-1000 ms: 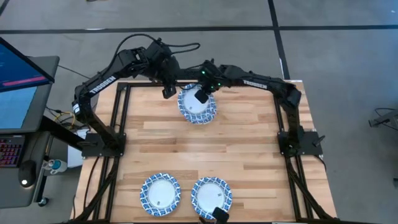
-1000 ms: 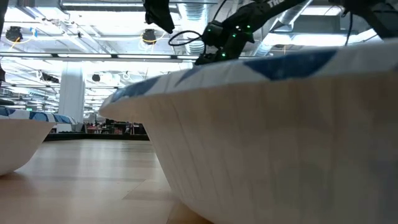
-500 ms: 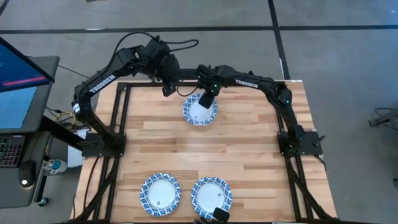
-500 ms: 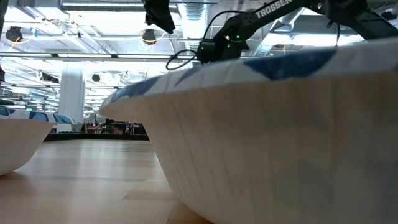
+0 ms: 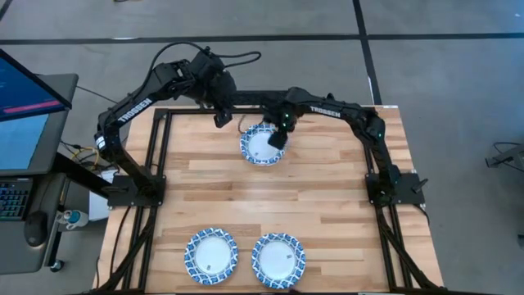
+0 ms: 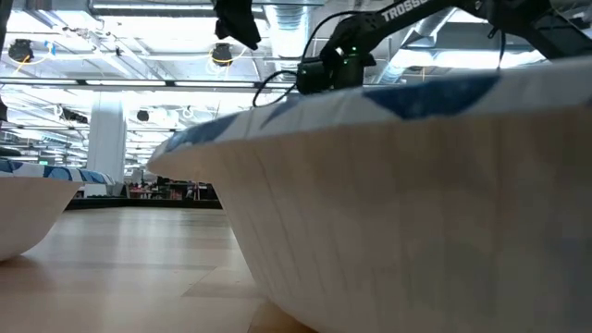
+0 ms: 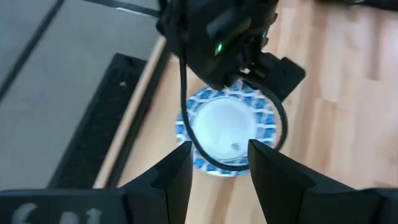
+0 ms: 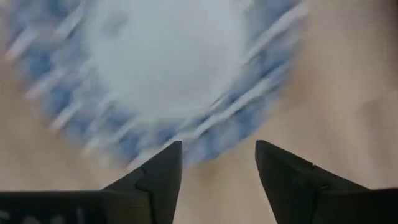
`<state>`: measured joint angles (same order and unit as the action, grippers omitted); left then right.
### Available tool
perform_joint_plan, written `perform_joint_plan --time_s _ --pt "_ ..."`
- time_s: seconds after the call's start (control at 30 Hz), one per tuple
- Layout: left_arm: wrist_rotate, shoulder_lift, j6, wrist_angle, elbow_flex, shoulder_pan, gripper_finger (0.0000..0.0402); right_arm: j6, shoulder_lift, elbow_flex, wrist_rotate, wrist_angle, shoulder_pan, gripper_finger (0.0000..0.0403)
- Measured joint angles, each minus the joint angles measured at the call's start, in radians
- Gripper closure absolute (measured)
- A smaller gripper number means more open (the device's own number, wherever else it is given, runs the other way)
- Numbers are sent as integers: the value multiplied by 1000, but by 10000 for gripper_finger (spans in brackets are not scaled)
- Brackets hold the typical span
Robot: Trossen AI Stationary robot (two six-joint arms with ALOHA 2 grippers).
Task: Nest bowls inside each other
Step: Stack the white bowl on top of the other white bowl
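At 12 o'clock on the counter [image 5: 327, 180], near the far edge, sits the bowl stack [image 5: 263, 145]. How many bowls are nested in it I can't tell. My right fingers [image 5: 277, 140] hang over its 3 o'clock rim, spread apart, holding nothing; the right wrist view shows the patterned rim under the gap between them. My left fingers [image 5: 221, 120] hover off the stack at about 10 o'clock, also apart and empty, just waiting.

Step in hand, as I read it: let go after seating a bowl, then clear out. To do it well I'd lift straight up before any sideways travel, so a fingertip doesn't catch the rim and tip or drag the stack. The bowl looks flat on the counter, not tilted.

Still to go: left near bowl [image 5: 210, 256] at 7 o'clock and right near bowl [image 5: 278, 259] at 6 o'clock, close beside each other, both just inside the near edge. The low view is filled by one of them.

Room: the middle of the counter is bare wood, an easy run from 12 to 6. Tight spots are the far edge behind the stack, where both arms crowd together, and the near edge, where a nudged bowl could slide off.
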<state>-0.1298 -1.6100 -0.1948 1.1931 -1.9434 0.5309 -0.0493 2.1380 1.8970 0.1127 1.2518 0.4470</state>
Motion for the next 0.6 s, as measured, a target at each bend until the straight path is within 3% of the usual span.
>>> perform_joint_plan --time_s 0.1,0.17,0.37,0.6 --pt "-30 1 4 -3 17 -23 255 -69 0 0 143 83 -33 187" --pt "-23 1 6 4 35 -39 255 -109 -5 0 185 125 -57 194" --pt "-18 1 19 12 141 -75 255 -110 -89 -2 138 55 -139 211" --pt "-29 33 68 -52 232 -154 255 -62 -297 -29 114 -113 -163 218"
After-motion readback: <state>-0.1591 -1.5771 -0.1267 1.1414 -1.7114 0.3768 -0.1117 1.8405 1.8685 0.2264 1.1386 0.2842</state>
